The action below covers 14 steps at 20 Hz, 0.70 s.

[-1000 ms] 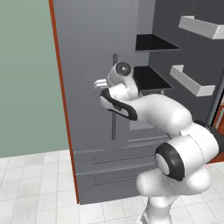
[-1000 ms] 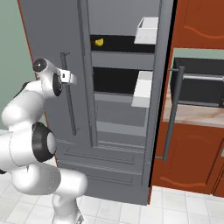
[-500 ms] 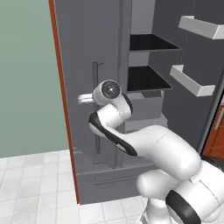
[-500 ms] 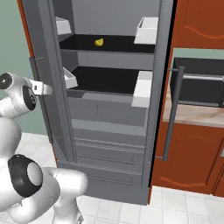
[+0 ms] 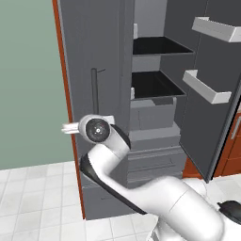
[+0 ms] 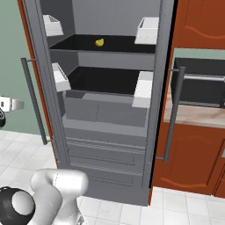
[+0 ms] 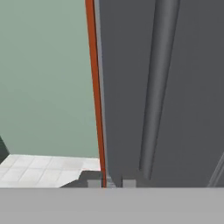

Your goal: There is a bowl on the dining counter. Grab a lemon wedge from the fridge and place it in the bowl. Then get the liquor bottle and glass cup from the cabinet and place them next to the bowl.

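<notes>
A dark grey fridge (image 6: pixel 110 132) is shown with black shelves (image 6: pixel 105 79) and white door bins (image 6: pixel 147 30). A small yellow lemon wedge (image 6: pixel 99 42) is seen on the top shelf. Beside the gripper (image 7: pixel 113 183), whose tips appear dark grey though barely visible, an orange-red cabinet edge (image 7: pixel 95 87) is bordered by a pale green wall (image 7: pixel 43 74). White floor tiles (image 7: pixel 39 168) are lined in grey.

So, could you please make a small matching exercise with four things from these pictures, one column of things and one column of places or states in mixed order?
Things:
1. lemon wedge
2. fridge doors
3. gripper
4. oven handle

Places or states:
A. swung open
B. horizontal bar, right of the fridge
C. on the upper black shelf
D. fingers close together, empty, near the left door's handle

Pairs: 1-C, 2-A, 3-D, 4-B
</notes>
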{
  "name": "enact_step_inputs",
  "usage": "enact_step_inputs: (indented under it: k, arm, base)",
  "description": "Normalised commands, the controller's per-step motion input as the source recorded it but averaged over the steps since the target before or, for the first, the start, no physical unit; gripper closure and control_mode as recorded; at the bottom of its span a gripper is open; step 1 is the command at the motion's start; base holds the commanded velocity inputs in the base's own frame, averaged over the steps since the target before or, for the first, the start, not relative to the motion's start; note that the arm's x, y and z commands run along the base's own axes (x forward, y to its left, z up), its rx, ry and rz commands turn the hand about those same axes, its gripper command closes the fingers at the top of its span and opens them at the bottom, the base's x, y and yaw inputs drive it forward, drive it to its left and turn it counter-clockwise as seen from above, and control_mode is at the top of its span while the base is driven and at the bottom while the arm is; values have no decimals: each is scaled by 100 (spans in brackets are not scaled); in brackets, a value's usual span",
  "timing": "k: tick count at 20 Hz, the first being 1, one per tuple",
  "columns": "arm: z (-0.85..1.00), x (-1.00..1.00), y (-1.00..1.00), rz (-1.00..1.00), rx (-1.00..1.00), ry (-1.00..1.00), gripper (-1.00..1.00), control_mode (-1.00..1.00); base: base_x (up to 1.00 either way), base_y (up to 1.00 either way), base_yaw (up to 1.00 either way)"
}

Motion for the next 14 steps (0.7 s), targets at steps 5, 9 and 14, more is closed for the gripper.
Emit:
enact_step_inputs:
  k: [5,9,14]
  arm:
    - [5,-97,-37,-1,5,-2,-100,-100]
    - [21,-94,-100,-6,9,0,-100,-100]
    - [24,-33,-100,-11,11,5,-100,-100]
  base:
    - [0,0,0]
    - [0,0,0]
    - [0,0,0]
